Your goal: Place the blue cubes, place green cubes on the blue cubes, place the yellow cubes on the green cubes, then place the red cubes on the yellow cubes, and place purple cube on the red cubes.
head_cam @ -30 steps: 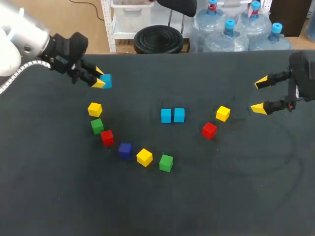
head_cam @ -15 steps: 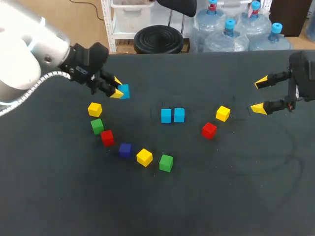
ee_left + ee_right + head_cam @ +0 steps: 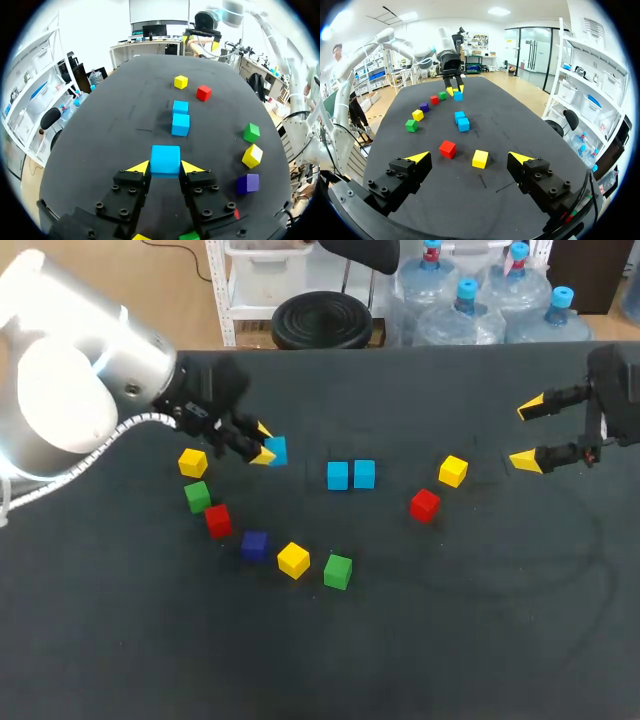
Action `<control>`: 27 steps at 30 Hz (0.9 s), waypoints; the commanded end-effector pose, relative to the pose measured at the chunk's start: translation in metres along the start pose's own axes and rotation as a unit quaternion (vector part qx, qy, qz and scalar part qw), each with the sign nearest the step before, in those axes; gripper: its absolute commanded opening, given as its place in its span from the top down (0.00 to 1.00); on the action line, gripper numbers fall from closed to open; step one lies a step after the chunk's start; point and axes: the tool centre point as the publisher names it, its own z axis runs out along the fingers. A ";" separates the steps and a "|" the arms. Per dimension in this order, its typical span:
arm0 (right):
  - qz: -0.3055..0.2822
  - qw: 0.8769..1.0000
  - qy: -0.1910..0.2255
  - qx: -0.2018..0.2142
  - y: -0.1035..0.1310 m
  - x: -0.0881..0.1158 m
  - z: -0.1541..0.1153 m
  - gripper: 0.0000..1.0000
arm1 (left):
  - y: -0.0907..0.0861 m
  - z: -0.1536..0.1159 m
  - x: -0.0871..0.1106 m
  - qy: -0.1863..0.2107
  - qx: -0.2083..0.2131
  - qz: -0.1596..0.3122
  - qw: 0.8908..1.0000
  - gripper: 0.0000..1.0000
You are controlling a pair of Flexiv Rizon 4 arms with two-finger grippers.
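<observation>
Blue-cube step: left end effector (image 3: 264,448) is gripping a blue cube (image 3: 277,449) left of frame centre. Next is calling for setting it beside the centre blue pair (image 3: 350,475); right end effector (image 3: 528,432) is hanging released, right edge.

- The left gripper (image 3: 262,447) is left of the middle of the frame, with the held cube (image 3: 277,450) squeezed between its fingers.
- Right of it, in the middle of the table (image 3: 450,640), the left twin cube (image 3: 338,476) and the right twin cube (image 3: 364,474) sit side by side, very close.
- Further right lies the far cube (image 3: 453,471). The near cube (image 3: 425,505) is just below and left of it.
- The right gripper (image 3: 526,433) is at the right edge.
- In the lower left, a bent row of six cubes (image 3: 254,545) runs from the top end cube (image 3: 193,462) down and right to the bottom end cube (image 3: 338,571).
</observation>
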 end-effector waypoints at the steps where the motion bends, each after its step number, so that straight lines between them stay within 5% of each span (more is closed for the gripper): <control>1: 0.000 1.000 -0.001 0.000 0.000 0.000 0.001 0.00 | 0.002 0.009 -0.002 0.001 0.001 0.000 1.000 1.00; 27: 0.000 1.000 -0.001 0.000 0.000 0.000 0.001 0.00 | -0.026 0.030 -0.011 0.007 0.016 0.033 0.999 1.00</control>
